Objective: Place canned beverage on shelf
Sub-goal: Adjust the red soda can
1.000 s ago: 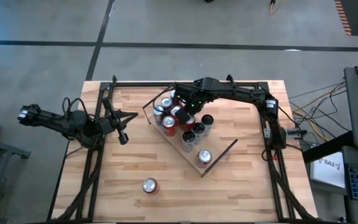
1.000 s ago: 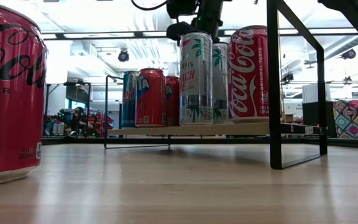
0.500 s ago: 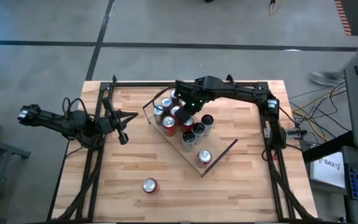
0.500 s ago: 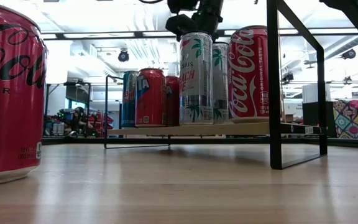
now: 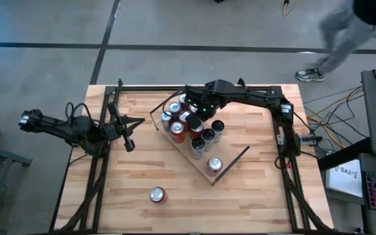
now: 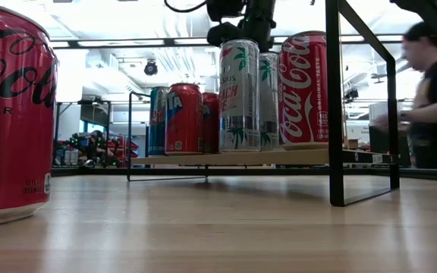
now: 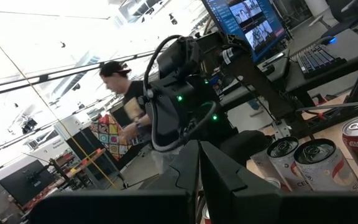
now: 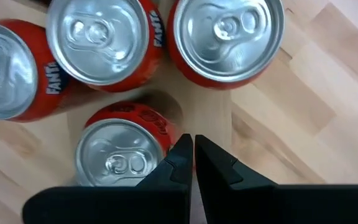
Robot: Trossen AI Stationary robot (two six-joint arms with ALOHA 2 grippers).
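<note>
The shelf [image 5: 226,147], a light-wood board with a dark rim, lies slantwise at mid-table and carries several upright cans [image 5: 191,134]. One more red can [image 5: 156,194] stands alone near the table's front edge and shows large in the low view [image 6: 10,114]. My right gripper [image 8: 193,147] is shut and empty. It points steeply down over the far end of the can cluster [image 5: 198,112], above a red can [image 8: 120,158] and two Fanta cans [image 8: 98,40]. My left gripper [image 5: 131,146] waits shut near the table's left edge, clear of everything.
A black frame [image 5: 276,91] runs round the tabletop, and its posts [image 6: 336,98] stand near the shelf. Bare planks lie between the lone can and the shelf. A person [image 5: 344,26] moves on the floor beyond the far right corner.
A person has walked into view beyond the table's far right corner. The cans and the shelf stand as before.
</note>
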